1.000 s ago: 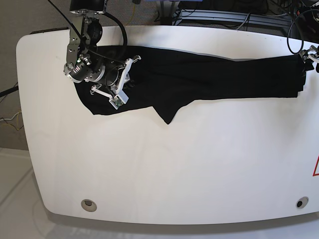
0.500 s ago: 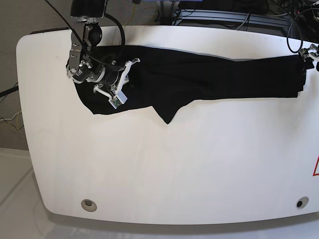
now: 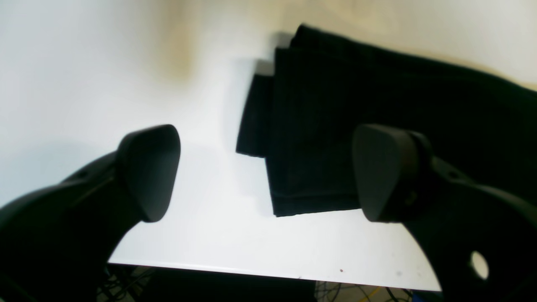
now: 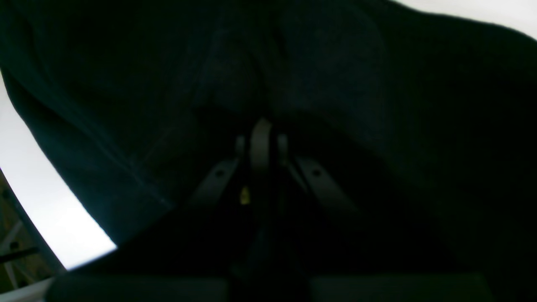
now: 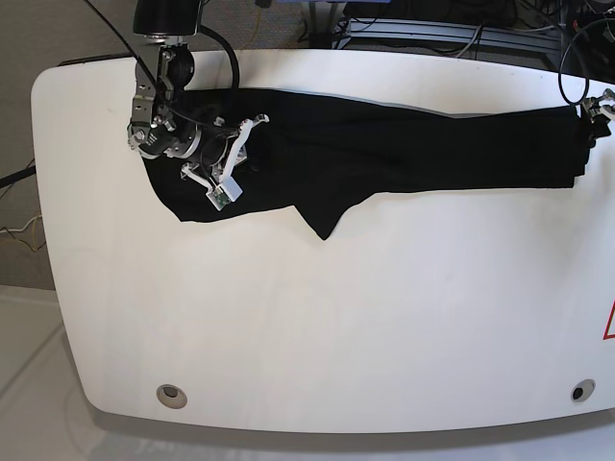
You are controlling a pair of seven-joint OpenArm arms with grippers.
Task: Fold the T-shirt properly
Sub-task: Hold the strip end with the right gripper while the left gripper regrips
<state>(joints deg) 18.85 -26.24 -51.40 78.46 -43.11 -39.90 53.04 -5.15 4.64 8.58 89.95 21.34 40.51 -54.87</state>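
Right pincer (image 5: 233,163) is clamping the plain black cloth T-shirt (image 5: 404,149) near the white surface's (image 5: 336,327) far-left corner, presumably for folding, while left pincer (image 3: 264,172) is hovering spread apart.

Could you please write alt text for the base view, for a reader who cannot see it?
A black T-shirt lies stretched in a long band across the far side of a white table. The right gripper presses into one end of it, jaws shut. The left gripper is barely visible at the other end.
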